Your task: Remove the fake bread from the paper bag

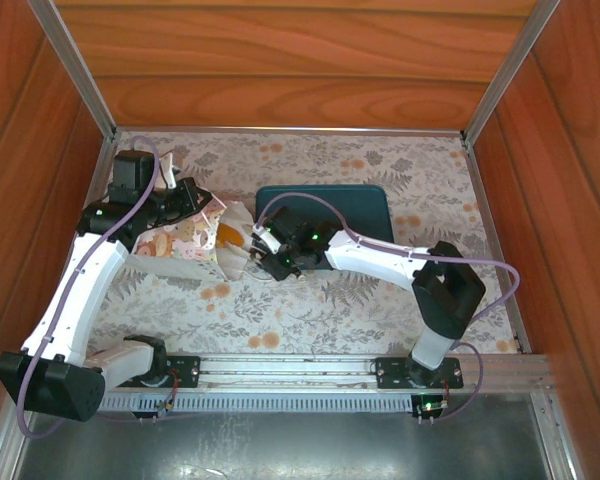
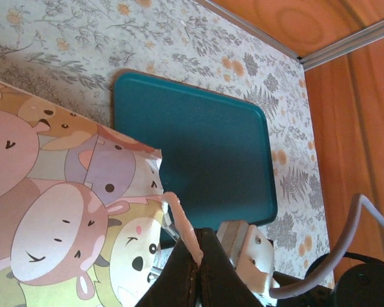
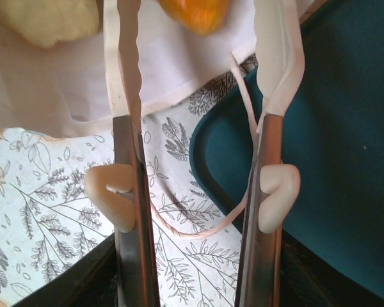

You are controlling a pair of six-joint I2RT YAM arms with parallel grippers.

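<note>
Floral worktop (image 1: pixel 380 310), wood walls: the bag (image 1: pixel 190 245) lies tipped under the left hand (image 1: pixel 192 198), with the right hand (image 1: pixel 265 252) at its mouth. Left wrist: that hand pinches the bag's cord (image 2: pixel 179 217). Right wrist: fingers (image 3: pixel 131 96) apart, empty, bread (image 3: pixel 195 11) just ahead inside. None seems out yet.

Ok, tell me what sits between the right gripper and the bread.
Right wrist view: the paper bag's open lip and its cord handle, looping between the open fingers over cloth.

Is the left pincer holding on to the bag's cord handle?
Yes, the left pincer is closed, with the cord handle of the paper bag pinched between its dark fingers.
</note>
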